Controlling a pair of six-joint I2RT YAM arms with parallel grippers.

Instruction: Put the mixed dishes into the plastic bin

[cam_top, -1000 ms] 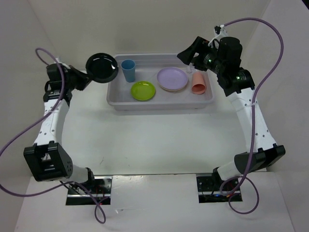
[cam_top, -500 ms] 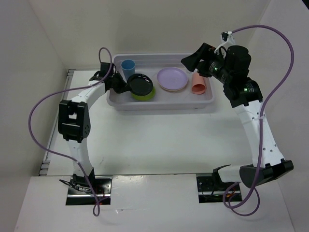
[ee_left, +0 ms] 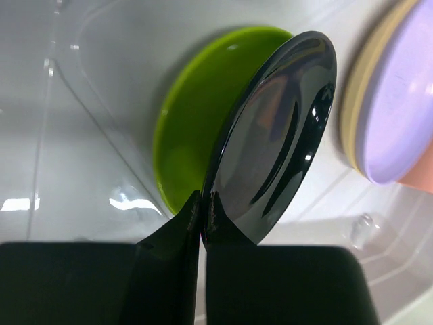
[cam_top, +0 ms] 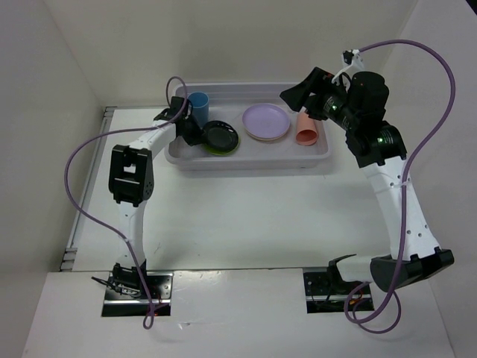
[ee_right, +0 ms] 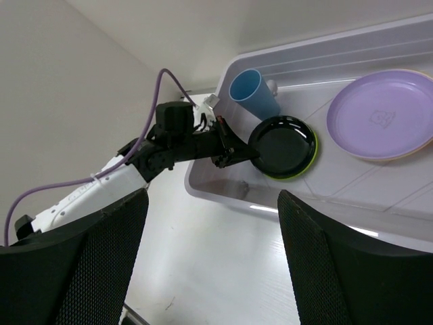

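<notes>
While my left gripper (ee_left: 203, 206) pinches the black plate (ee_left: 277, 128), green plate (ee_left: 193, 128) just beyond it, my right gripper (ee_right: 213, 210) gapes wide

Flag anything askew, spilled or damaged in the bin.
The orange-pink cup, tipped on its side, and the black plate: pinched at its rim in the left jaws, it covers the green plate instead of lying free. Nothing looks spilled or broken.

plain white walls (cam_top: 246, 37), white table (cam_top: 246, 216)

White arms (cam_top: 395, 201) with black joints (cam_top: 130, 175), purple cables (cam_top: 406, 42) and black mesh-textured right tool (ee_right: 211, 203).
</notes>
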